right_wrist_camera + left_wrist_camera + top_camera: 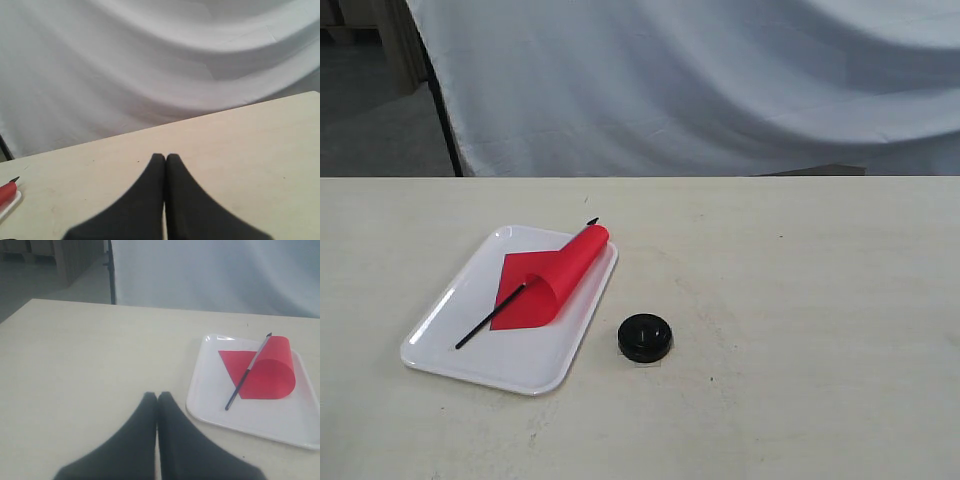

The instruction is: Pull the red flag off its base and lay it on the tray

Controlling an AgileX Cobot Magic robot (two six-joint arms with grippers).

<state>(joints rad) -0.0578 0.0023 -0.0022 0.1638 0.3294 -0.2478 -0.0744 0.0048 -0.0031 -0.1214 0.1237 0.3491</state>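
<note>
table (820, 300) right of base (645, 337) open; base just beside tray (520, 358) rim; red flag (555, 277) lies across tray middle.

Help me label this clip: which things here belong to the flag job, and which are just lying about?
Job: red flag, lying on the tray; base; left gripper, right gripper, both shut.
Just there: table; white backdrop cloth.

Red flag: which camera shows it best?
The left wrist view: the red flag lies whole and large on the tray. The exterior view also shows it whole, smaller; the right wrist view catches only its tip.
</note>
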